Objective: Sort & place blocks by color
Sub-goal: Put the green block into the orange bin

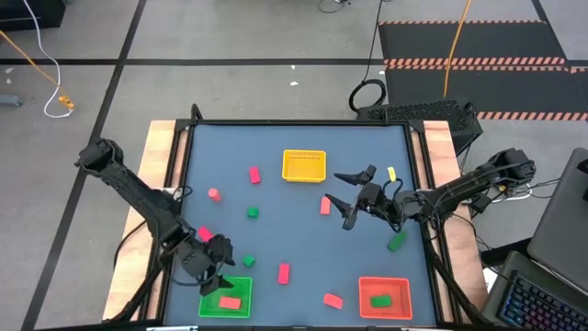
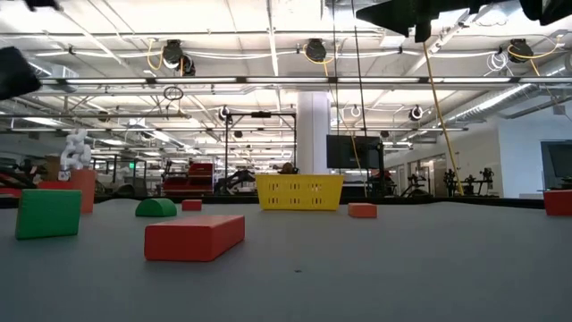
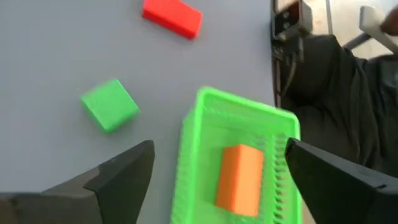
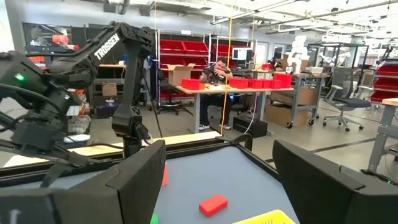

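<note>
My left gripper (image 1: 220, 268) hangs open at the table's near left, over the far edge of the green basket (image 3: 236, 137). A salmon-orange block (image 3: 239, 180) lies inside that basket, below the gap between the fingers and clear of them. A green cube (image 3: 110, 104) and a red bar (image 3: 172, 17) rest on the table beside the basket. My right gripper (image 1: 344, 198) is raised above the table's middle right, open and with nothing between its fingers. More blocks lie scattered on the blue table (image 1: 294, 239): red (image 1: 254, 175), pink (image 1: 213, 193), green (image 1: 252, 212).
A yellow basket (image 1: 304, 165) stands at the far middle. A red basket (image 1: 384, 285) at the near right holds a green block (image 1: 379, 300). Loose blocks lie at the right, a green one (image 1: 396, 241) and a red one (image 1: 333, 300). Wooden rails border the table.
</note>
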Controlling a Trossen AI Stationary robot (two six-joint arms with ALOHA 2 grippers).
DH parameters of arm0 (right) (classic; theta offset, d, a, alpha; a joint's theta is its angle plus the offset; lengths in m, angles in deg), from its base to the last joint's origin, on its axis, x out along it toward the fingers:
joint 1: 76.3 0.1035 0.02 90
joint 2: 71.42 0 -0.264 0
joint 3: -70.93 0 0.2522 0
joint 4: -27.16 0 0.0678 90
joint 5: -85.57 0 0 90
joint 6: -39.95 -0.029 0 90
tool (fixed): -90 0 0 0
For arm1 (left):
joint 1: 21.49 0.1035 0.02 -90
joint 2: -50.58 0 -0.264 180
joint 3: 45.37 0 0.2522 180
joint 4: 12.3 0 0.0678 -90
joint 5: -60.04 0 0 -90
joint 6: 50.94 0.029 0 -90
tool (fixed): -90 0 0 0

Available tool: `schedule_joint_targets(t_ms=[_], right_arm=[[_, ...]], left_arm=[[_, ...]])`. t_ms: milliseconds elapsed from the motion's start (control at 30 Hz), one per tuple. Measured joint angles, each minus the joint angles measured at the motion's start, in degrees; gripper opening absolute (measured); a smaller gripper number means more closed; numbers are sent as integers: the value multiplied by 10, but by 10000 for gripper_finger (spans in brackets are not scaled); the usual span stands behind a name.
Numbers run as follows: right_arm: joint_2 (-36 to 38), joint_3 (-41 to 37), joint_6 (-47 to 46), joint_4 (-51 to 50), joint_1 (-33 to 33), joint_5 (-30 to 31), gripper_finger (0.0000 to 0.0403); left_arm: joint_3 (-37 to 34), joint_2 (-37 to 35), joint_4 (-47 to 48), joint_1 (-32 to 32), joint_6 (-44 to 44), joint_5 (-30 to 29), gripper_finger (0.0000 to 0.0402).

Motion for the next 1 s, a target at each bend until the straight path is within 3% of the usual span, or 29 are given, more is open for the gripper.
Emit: schedule_joint_targets(t_ms=[300,567,800,1000], right_arm=[[0,0,1,16,0,-2,288],[0,0,1,16,0,-2,288],[0,0,3,8,0,-3,288],[0,0,26,0,0,-3,288]], left_arm=[[0,-13,-17,126,55,24,289],[0,-17,-110,215,209,-11,252],[0,-42,1,315,277,-8,229],[0,-39,70,370,362,23,245]])
